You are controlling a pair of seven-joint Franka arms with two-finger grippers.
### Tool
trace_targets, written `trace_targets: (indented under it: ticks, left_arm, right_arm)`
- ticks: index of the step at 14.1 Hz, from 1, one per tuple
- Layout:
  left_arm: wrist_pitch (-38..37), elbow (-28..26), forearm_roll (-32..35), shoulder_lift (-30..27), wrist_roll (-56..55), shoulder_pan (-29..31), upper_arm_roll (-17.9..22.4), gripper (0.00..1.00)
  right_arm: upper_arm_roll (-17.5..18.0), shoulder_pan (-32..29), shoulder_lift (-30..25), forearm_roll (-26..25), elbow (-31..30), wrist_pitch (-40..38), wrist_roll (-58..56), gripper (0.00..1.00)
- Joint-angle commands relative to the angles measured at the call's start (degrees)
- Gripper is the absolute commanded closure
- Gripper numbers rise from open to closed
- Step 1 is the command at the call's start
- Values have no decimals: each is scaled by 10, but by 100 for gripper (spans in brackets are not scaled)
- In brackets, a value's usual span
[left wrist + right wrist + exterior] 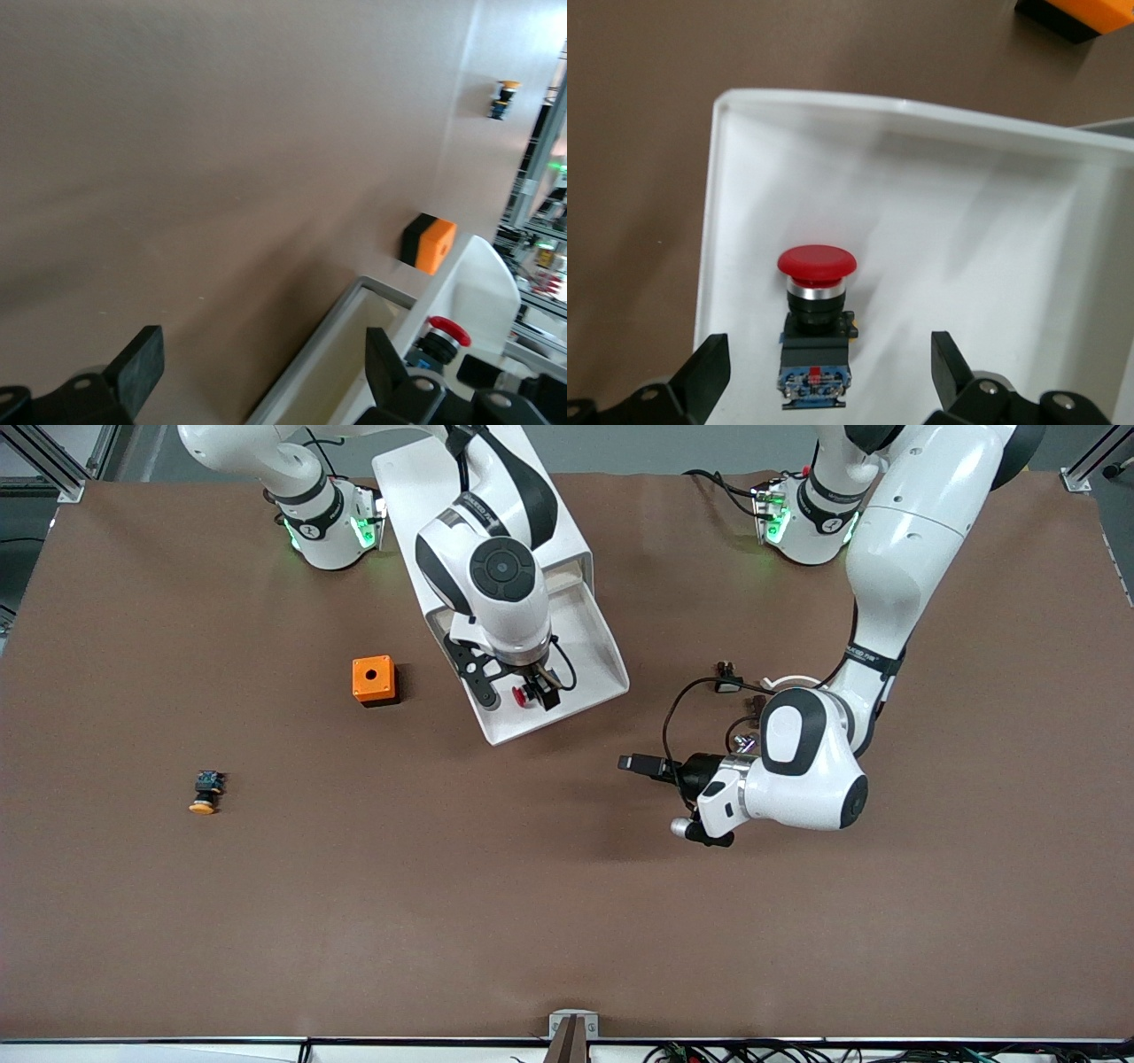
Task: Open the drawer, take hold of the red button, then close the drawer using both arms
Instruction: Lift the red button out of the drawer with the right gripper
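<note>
The drawer [611,664] stands pulled out of the white cabinet [416,478] toward the front camera. The button [521,696] [818,310] [447,332], with its red cap and dark body, lies on its side inside the drawer near the front wall. My right gripper [518,693] [828,376] hangs open just above it, one finger on each side of the button's body, not touching. My left gripper [651,779] [263,372] is open and holds nothing. It hovers well above the bare table beside the drawer's front corner [354,354], toward the left arm's end.
An orange cube with a hole [374,680] [430,243] sits beside the drawer toward the right arm's end. A yellow-capped button [205,791] [505,97] lies nearer the front camera, farther toward that end. Small connectors [728,666] and cables lie by the left arm.
</note>
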Motion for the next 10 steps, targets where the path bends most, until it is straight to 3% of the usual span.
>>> trace_targets:
  ticks: [1, 5, 10]
  left_arm:
    - [-4, 15, 53, -5, -23, 4, 3, 0]
    - [-9, 18, 173, -33, -69, 6, 4, 0]
    - [-30, 37, 375, -56, -119, -6, -1, 0]
  right_arm:
    - [-6, 14, 13, 7, -1, 12, 9, 0]
    - [-6, 18, 25, 8, 0, 21, 9, 0]
    - [-6, 18, 25, 9, 3, 22, 4, 60]
